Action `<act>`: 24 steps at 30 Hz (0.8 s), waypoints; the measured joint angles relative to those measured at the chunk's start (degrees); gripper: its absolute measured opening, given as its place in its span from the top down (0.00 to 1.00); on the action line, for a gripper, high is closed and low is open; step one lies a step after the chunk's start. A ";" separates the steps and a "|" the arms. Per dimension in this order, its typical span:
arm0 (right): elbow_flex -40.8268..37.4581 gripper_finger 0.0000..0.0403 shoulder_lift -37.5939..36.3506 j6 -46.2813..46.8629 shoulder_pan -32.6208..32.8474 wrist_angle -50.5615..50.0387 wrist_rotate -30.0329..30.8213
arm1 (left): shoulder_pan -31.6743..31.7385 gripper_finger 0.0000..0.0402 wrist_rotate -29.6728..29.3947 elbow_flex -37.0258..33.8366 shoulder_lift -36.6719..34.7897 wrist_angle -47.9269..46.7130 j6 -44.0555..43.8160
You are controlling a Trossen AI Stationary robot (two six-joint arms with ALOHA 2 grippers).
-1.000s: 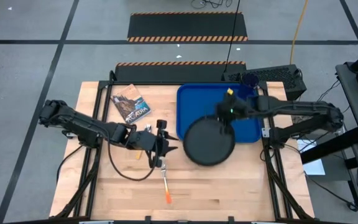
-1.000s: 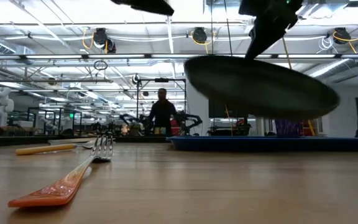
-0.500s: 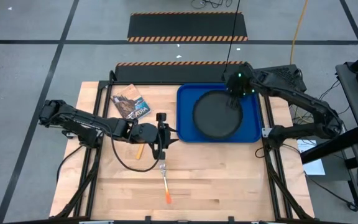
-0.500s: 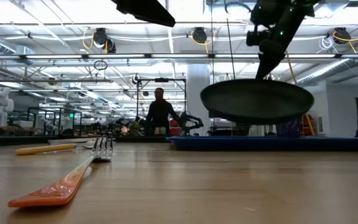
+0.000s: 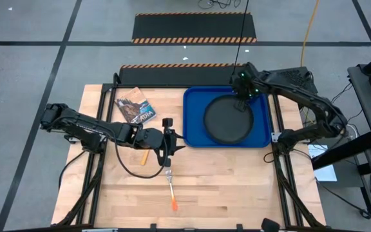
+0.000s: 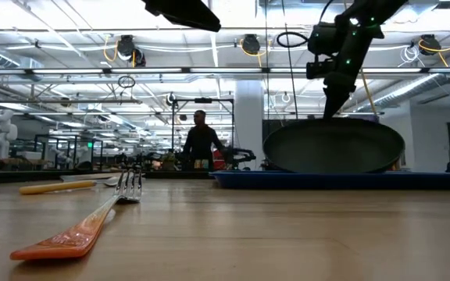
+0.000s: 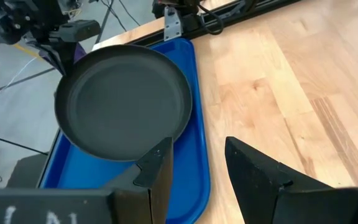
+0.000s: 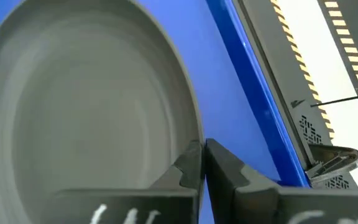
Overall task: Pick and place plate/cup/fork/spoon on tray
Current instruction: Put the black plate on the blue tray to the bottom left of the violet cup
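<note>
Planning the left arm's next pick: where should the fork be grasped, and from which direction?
Grip the fork at mid-handle, coming straight down. It lies flat and alone on the table, tines toward the left tool, so jaws could probably span the slim handle crosswise.

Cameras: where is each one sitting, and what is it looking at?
High view: above, looking straight down; both arms, plate over the tray.
Low view: at tabletop height, looking across; fork near, right gripper pinching the plate's rim.
Left wrist view: on the left arm, facing the tray; its open fingers show.
Right wrist view: on the right arm; shut fingers grip the plate.
All four share the plate.
</note>
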 joint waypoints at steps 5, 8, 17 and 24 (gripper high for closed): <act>0.00 1.00 1.63 -2.36 -0.02 0.07 0.22 | -0.01 0.63 0.00 0.00 0.00 -0.06 -0.15; 0.00 0.99 2.29 -2.87 -0.04 0.04 3.03 | -0.01 0.63 0.00 0.00 0.00 -0.07 -0.39; -0.02 0.93 2.50 -2.84 -0.26 0.26 4.65 | -0.01 0.63 0.02 0.00 0.04 -0.71 -1.12; -0.02 0.89 2.50 2.15 0.81 3.50 -0.52 | -0.01 0.63 0.02 0.00 0.04 -2.34 -1.61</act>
